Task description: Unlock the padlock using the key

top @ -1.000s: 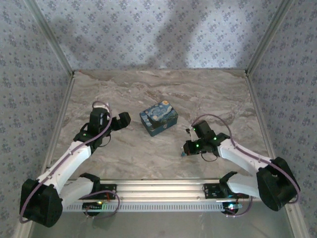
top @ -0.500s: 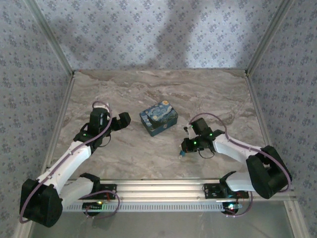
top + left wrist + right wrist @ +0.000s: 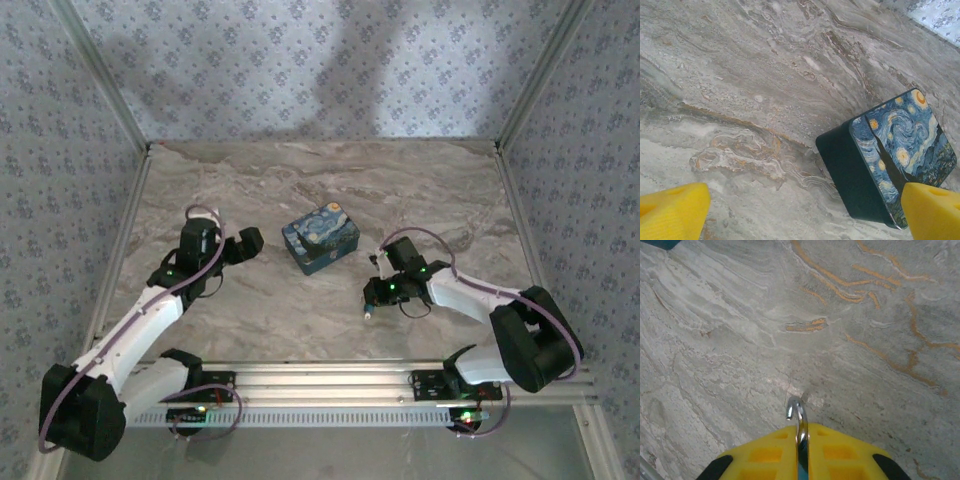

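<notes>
Right gripper (image 3: pixel 802 432): clamped on the padlock (image 3: pixel 799 412); shackle projects forward along the finger axis.
Left gripper (image 3: pixel 802 207): spread wide, empty, facing the starry-night box (image 3: pixel 890 150); farther arm.

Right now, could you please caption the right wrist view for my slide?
Yellow-fingered right gripper pinching the tiny padlock with its silver hooked shackle poking out above the grey marble tabletop.

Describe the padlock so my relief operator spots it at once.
On the grey marbled table, look right of the blue starry-night-print box to the right gripper. Pinched between its yellow fingers is the tiny padlock. Unlike the much bigger printed box, it has a plain blue body, a silver hooked shackle poking out.
</notes>
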{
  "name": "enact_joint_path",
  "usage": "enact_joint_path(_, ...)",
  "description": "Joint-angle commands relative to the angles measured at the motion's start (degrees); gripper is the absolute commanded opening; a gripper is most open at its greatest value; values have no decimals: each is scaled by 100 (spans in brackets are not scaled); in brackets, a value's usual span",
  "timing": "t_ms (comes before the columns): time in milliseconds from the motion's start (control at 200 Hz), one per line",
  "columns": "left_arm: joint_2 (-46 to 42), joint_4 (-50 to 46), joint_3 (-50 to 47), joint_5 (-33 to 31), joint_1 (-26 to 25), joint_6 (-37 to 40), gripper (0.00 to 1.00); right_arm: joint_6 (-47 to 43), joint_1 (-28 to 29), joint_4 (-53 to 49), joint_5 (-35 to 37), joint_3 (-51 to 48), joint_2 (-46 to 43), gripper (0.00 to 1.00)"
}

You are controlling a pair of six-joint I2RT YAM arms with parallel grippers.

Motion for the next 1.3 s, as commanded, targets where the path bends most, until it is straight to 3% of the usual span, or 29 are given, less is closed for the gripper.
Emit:
enact_joint_path(0, -151, -108, 83, -42, 37, 113, 98, -67, -50, -24, 81, 161, -57, 17)
enact_joint_path(365, -223, -313, 390, -122, 71, 174, 98, -307, -241, -184, 503, 338, -815, 27)
enact_joint_path(660, -408, -553, 954, -539, 195, 401, 98, -925, -720, 55, 1322, 445, -1874, 43)
enact_joint_path(829, -529, -654, 1086, -1018, 349, 615, 98, -1367, -1138, 341, 1824, 428, -2350, 58)
enact_joint_path(1094, -550, -269, 777, -2271, 725, 1081, 98, -1542, -2020, 1374, 2385, -232, -2905, 100)
enact_joint_path(1294, -478, 711, 38, -2945, 1010, 1532, 98, -1561, -2717, 2160, 2596, -928, -2875, 100)
